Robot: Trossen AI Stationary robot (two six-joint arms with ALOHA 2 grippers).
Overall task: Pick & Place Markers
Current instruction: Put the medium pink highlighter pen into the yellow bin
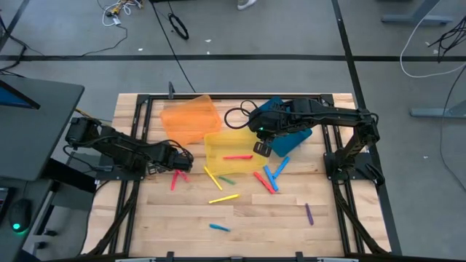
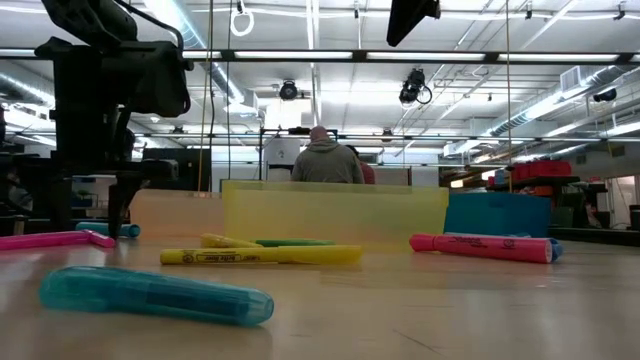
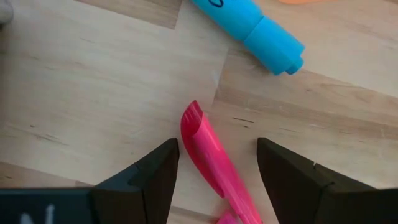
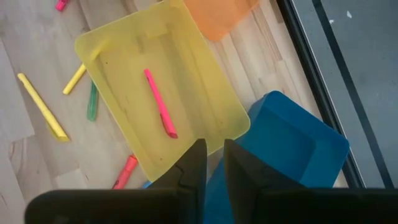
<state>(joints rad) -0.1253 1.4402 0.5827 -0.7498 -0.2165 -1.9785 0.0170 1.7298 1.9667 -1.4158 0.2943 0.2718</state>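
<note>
Left gripper (image 3: 214, 171) stands low over the table at left-centre of the high view, its fingers (image 3: 152, 177) spread wide on either side of a pink marker (image 3: 208, 155), not yet touching it. In the left wrist view the marker runs lengthwise between the fingers, so the jaws look set to close across its width; the left arm is plainly the nearer one. It is a short, glossy pink stick with a slanted cap end, lying flat on the bare wood, with a blue marker (image 3: 255, 28) just beyond it. Right gripper (image 4: 208, 165) hangs nearly shut and empty over the yellow bin (image 4: 205, 62), upper centre, where one pink-red marker (image 4: 160, 102) already lies. Other markers sit scattered across the lower centre.
</note>
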